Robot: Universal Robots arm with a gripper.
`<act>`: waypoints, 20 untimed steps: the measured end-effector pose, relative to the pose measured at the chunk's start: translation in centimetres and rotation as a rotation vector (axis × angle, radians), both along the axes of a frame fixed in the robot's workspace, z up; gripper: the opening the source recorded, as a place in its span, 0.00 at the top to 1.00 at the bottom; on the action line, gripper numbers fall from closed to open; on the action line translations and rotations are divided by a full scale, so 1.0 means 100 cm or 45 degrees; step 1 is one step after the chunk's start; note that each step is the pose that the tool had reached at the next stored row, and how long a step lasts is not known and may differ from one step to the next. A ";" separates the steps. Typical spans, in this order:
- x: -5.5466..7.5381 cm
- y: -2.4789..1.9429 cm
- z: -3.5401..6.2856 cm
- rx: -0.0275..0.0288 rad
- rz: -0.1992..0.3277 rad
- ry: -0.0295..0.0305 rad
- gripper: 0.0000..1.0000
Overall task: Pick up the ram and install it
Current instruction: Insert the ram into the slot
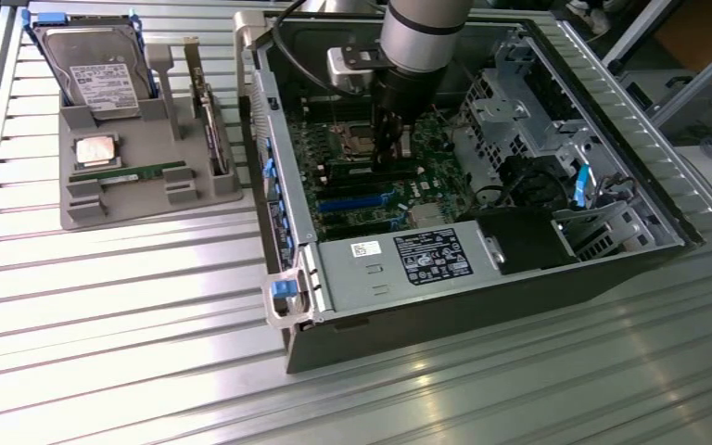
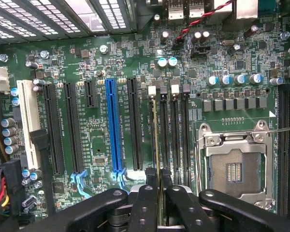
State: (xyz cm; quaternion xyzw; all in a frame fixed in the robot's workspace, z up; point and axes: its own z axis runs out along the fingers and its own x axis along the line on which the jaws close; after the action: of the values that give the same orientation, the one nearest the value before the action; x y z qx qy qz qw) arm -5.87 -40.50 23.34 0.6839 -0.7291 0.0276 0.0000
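Observation:
The ram [image 2: 156, 140] appears edge-on as a thin line with a gold edge, standing upright between my fingertips [image 2: 151, 178]. My gripper [image 2: 157, 186] is shut on it. The stick lies along the outermost of several black memory slots [image 2: 175, 130], next to the empty processor socket [image 2: 234, 169]; whether it is seated in the slot I cannot tell. In the exterior view my gripper [image 1: 388, 148] reaches straight down into the open computer case [image 1: 455, 306], over the green motherboard [image 1: 369, 199].
A grey holder [image 1: 146, 199] outside the case, on the exterior view's left, carries a hard drive [image 1: 96, 65], a square silver chip [image 1: 96, 148], a green stick [image 1: 133, 171] and a bracketed card [image 1: 208, 120]. A blue expansion slot [image 2: 111, 125] and the processor socket flank the memory slots.

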 end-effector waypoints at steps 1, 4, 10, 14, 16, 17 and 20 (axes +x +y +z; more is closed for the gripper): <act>0.000 0.0000 0.0000 0.0000 0.008 0.0000 0.87; 0.000 0.0000 0.0000 0.0000 0.016 0.0000 0.87; 0.000 0.0000 0.0000 -0.0003 0.010 0.0001 0.87; 0.000 0.0000 -0.0004 -0.0001 0.001 0.0000 0.87; 0.000 0.0000 -0.0014 -0.0001 -0.004 0.0001 0.87; 0.000 0.0000 -0.0014 -0.0002 -0.005 0.0001 0.87; 0.000 0.0000 -0.0014 -0.0001 -0.005 0.0001 0.87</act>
State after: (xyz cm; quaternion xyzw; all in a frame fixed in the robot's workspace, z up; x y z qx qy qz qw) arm -5.84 -40.50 23.19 0.6824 -0.7304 0.0276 0.0001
